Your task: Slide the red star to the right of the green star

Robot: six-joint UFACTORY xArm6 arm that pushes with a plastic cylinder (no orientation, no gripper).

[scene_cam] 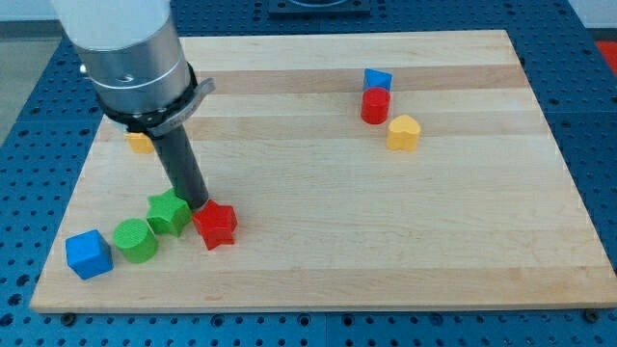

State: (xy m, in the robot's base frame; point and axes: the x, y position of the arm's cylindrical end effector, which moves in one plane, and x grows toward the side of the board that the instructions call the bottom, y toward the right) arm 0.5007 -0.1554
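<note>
The red star (215, 225) lies on the wooden board near the view's bottom left. The green star (168, 213) sits just to its left, almost touching it. My tip (197, 204) is at the lower end of the dark rod, right between the two stars at their upper edges, touching or nearly touching both.
A green cylinder (135, 240) sits left of the green star and a blue cube (89, 254) further left. A yellow block (141, 143) is partly hidden behind the arm. At the view's top right are a blue block (378, 79), a red cylinder (375, 105) and a yellow block (404, 132).
</note>
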